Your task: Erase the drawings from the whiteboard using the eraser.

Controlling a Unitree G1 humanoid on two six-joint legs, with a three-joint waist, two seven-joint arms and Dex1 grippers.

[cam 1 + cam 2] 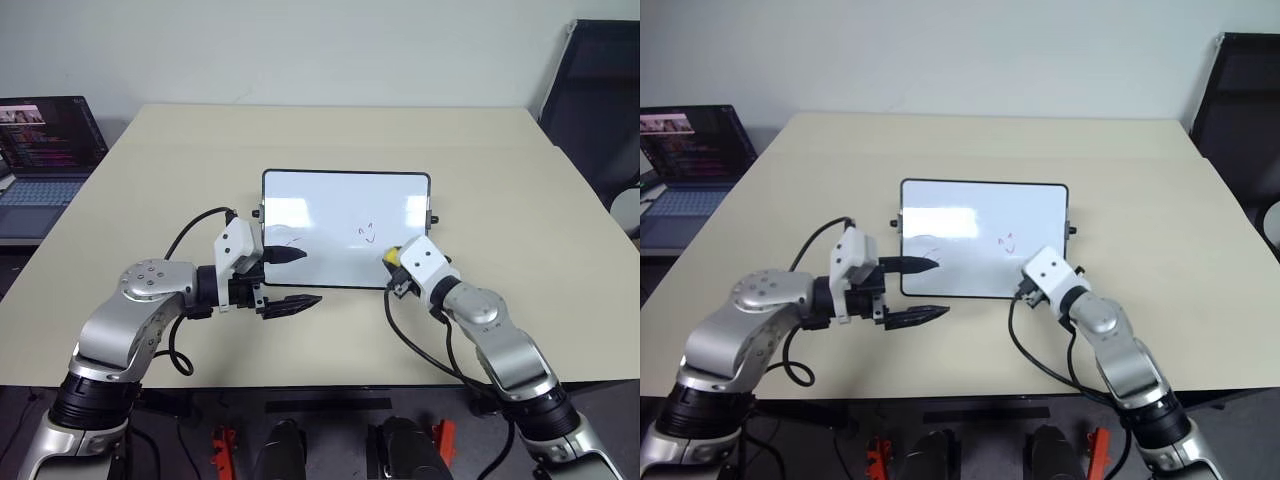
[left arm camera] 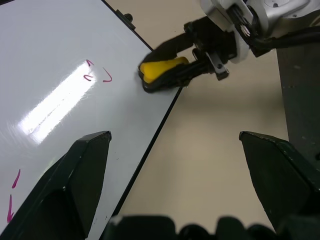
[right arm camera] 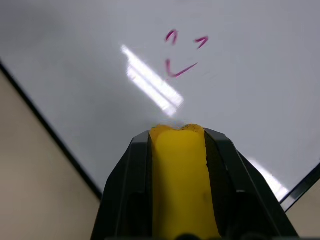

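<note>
From the head views the whiteboard (image 1: 345, 228) stands upright on the worktop (image 1: 500, 180), left hand (image 1: 292, 277) spread at its near left corner; in the wrist views the right hand (image 2: 172, 70) clamps the eraser (image 3: 182, 175) low at its near right edge, short of the drawings (image 3: 182, 52), seemingly ready to wipe

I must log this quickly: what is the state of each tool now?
Left tool: open, holding nothing, its upper finger over the whiteboard.
Right tool: shut on the eraser, at the whiteboard's corner.
</note>
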